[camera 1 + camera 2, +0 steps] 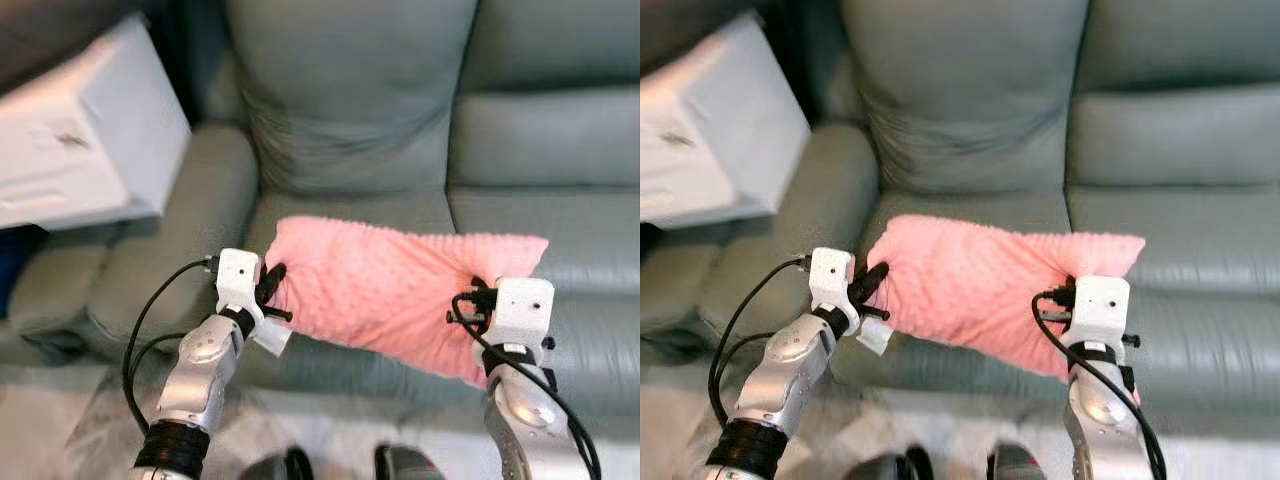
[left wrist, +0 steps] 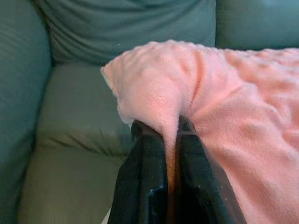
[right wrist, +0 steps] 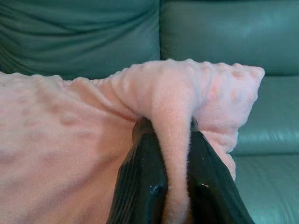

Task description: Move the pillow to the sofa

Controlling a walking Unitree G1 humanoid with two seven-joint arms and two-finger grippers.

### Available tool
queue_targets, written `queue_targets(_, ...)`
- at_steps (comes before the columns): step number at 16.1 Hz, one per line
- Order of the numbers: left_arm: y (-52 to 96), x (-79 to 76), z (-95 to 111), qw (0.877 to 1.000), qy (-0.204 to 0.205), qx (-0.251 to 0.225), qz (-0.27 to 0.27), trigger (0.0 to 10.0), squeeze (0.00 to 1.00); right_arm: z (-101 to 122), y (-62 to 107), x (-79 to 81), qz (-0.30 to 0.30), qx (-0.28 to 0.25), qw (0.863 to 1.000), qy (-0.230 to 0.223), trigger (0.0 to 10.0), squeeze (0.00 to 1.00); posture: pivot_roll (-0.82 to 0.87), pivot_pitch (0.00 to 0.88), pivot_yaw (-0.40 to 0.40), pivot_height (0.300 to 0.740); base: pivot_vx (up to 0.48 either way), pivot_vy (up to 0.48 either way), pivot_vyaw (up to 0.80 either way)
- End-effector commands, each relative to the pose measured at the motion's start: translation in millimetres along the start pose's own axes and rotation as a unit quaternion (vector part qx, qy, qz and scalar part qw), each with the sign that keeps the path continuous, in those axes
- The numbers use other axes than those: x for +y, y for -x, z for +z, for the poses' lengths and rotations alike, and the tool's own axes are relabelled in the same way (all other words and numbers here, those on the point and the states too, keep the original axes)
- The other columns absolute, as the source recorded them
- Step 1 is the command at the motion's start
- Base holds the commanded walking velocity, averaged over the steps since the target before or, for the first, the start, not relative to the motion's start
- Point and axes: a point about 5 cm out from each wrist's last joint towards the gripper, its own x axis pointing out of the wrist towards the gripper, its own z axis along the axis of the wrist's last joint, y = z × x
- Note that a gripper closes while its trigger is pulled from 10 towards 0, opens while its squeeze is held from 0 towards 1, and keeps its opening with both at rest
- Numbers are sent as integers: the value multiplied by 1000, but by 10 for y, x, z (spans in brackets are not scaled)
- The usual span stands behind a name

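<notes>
**Pink pillow pinched at both ends above the sofa seat**

Nearest to me are my two silver arms, reaching forward from the bottom of the head views, with cables looping along each. My left gripper (image 1: 272,290) has its two black fingers (image 2: 145,186) pressed together on a fold of fabric at the pillow's left end; the plush is squeezed thin between them. My right gripper (image 1: 478,300) does the same at the right end, its fingers (image 3: 145,186) clamped on a thick ridge of the same soft material near the corner.

Between the two grips stretches the pink dotted pillow (image 1: 390,290), slightly tilted, its right side lower and nearer to me. It hangs over the front edge of the green leather sofa (image 1: 350,120), above the left seat cushion (image 1: 340,210).

Beyond the pillow rises the sofa's back cushion, creased in the middle. The padded armrest (image 1: 190,220) lies to my left, and a white box-like object (image 1: 80,140) sits past it.
</notes>
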Motion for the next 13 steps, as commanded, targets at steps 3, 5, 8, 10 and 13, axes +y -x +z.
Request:
queue_targets(3, -205, 45, 209, 1000, -13, -24, 2, 10000, 0, 78, -113, -74, 5, -10, 1000, 14, 10000, 0, -286, 507, 159, 740, 0, 0, 0)
queue_targets(5, -390, 55, 369, 999, -34, -36, 17, 10000, 0, 88, -310, -110, 30, 5, 1000, 3, 10000, 0, -292, 551, 161, 740, 0, 0, 0)
queue_targets(8, -519, 148, 538, 995, -53, -49, 74, 10000, 0, 158, -545, -24, 113, -2, 994, -1, 10000, 0, -301, 595, 147, 740, 0, 0, 0)
queue_targets(10, -520, 276, 610, 989, -48, -59, 125, 10000, 0, 274, -638, 38, 148, -36, 988, 8, 10000, 0, -295, 599, 141, 740, 0, 0, 0)
queue_targets(13, -489, 441, 634, 979, -25, -65, 191, 10000, 0, 365, -768, 45, 160, -66, 985, 21, 10000, 0, -292, 600, 122, 740, 0, 0, 0)
